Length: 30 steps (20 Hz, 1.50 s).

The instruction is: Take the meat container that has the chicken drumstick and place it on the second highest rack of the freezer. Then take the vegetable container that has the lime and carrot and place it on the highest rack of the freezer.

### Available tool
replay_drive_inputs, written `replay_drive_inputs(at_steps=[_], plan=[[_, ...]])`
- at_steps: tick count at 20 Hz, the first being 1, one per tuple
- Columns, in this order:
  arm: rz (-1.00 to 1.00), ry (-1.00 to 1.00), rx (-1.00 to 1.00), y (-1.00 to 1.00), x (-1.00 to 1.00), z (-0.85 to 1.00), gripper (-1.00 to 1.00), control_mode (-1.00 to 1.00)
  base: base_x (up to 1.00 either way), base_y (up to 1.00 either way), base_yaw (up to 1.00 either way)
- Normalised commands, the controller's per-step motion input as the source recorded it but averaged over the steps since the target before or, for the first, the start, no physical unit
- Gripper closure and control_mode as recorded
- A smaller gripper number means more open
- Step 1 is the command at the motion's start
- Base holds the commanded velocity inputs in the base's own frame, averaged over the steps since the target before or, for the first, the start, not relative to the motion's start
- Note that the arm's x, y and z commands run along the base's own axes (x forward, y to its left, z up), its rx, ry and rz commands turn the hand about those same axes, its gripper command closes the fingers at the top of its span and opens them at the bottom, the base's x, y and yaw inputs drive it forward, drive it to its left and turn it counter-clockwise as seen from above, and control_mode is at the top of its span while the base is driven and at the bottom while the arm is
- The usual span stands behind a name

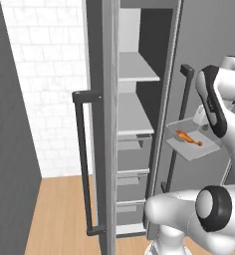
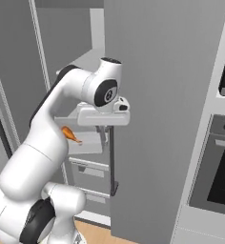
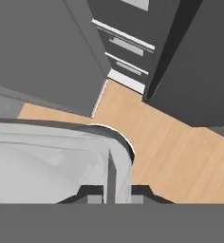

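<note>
Currently gripper (image 3: 117, 189) jaws pinch the meat container (image 1: 191, 141) by its wall. Container is held in the air outside the open freezer (image 1: 134, 124), at 3 o'clock of the second highest rack (image 1: 132, 119). Chicken drumstick (image 1: 187, 138) lies inside it.

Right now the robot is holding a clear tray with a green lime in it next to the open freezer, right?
Not quite. The tray the gripper holds carries an orange-brown chicken drumstick, not a lime, as the left base view shows. It does hang beside the open freezer.
</note>
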Motion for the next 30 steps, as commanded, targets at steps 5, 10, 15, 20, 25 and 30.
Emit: replay_drive_inputs(at_steps=[5, 10, 15, 20, 25, 30], plan=[[0.0, 0.0, 0.0, 0.0, 0.0, 0.0, 1.0, -1.0, -0.04, 0.02, 0.0], [-0.37, -0.04, 0.11, 0.14, 0.07, -0.06, 1.0, -1.0, 0.0, 0.0, 0.0], [-0.68, -0.02, 0.11, 0.54, 0.15, -0.01, 1.0, -1.0, 0.0, 0.0, 0.0], [-0.78, 0.04, 0.08, 0.48, 0.31, -0.24, 1.0, -1.0, 0.0, 0.0, 0.0], [-0.72, 0.1, 0.16, 0.32, 0.17, -0.56, 1.0, -1.0, 0.0, 0.0, 0.0], [-0.36, 0.06, 0.08, 0.29, 0.54, -0.56, 1.0, -1.0, 0.0, 0.0, 0.0]])
